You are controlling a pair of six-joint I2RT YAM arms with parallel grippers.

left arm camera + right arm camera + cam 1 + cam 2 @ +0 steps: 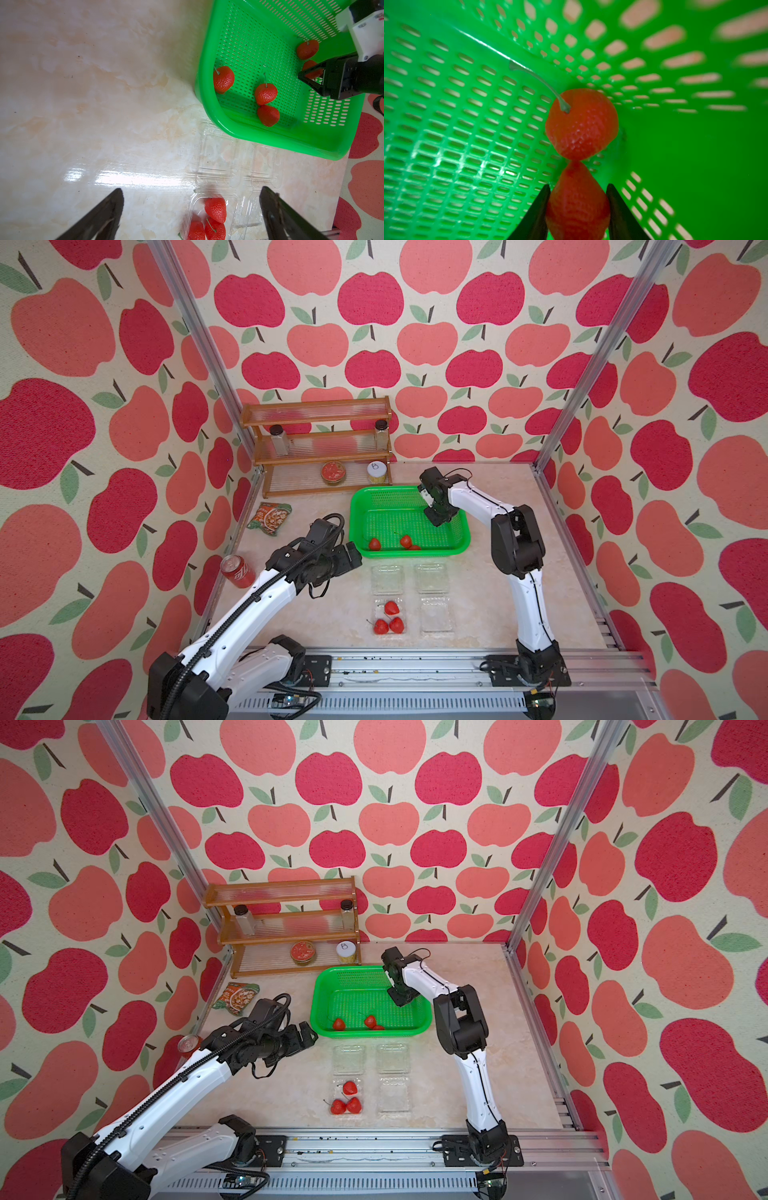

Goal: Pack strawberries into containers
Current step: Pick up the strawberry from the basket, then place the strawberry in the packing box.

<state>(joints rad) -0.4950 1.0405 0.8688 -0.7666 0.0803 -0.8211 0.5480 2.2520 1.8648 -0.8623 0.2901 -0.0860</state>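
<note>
Right gripper (578, 185) pinches a small glossy red strawberry (577, 209) in the green holey plastic basket (446, 124); next, a gentle lift out. Left gripper (191, 189) hangs wide open.

Left arm (266, 597), jaws wide; right arm (528, 605), jaws narrow.

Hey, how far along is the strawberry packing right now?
Done: three strawberries lie in one open box. In hand: the right gripper's jaws pinch a berry inside the green basket, not yet lifted out. Remaining: four more berries in the basket, the second box empty, neither closed.
</note>
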